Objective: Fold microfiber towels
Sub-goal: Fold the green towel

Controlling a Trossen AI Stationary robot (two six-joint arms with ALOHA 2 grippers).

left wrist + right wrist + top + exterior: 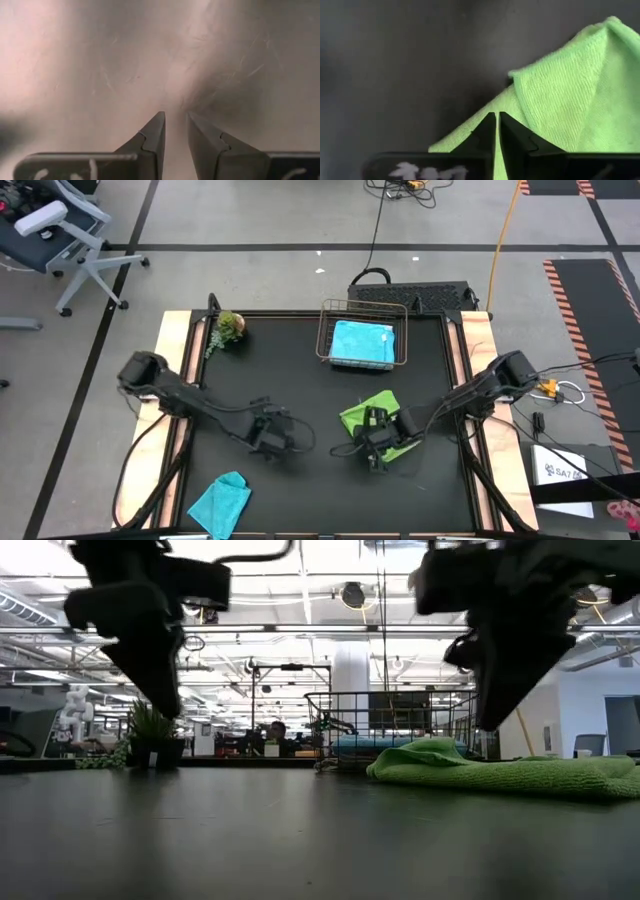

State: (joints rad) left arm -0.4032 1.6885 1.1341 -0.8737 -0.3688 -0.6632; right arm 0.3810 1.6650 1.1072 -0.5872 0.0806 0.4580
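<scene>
A lime green towel [372, 418] lies bunched on the black table right of centre, one corner folded over [560, 100]; it also shows in the low view [500, 772]. My right gripper [372, 452] hangs shut just above the towel's near edge [496, 116] and holds nothing. My left gripper [275, 438] hangs over bare table left of centre, its fingers a narrow gap apart [175, 117], and is empty. A teal towel [222, 502] lies crumpled at the near edge. A sky blue towel [362, 343] lies in the wire basket. The white and pink towels are out of view.
The wire basket [325, 330] stands at the far edge of the table, and a small green plant [228, 328] stands at the far left. Bare black table lies between the two grippers and in front of the basket.
</scene>
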